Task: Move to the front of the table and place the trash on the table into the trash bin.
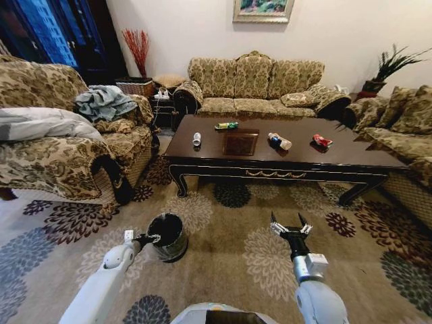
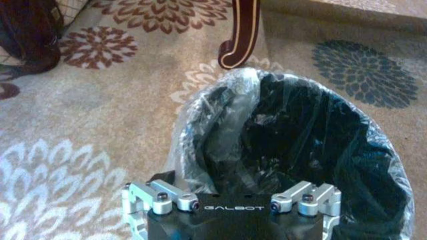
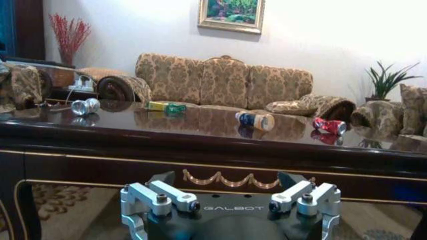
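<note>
Left gripper (image 1: 154, 237) open at trash bin (image 1: 169, 236) rim on the carpet, right gripper (image 1: 291, 226) fingers apart facing the table (image 1: 324, 158) holding 4 trash (image 1: 279, 141) items.

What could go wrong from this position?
1. The left hand sits at the rim of the trash bin, which stands on carpet; driving forward could tip or drag it.
2. The can and small bottle lie on their sides on the glossy table; a nudge could roll them away.
3. The right hand, open, is level with the table's front edge and well short of the trash; advancing could bump that edge.
</note>
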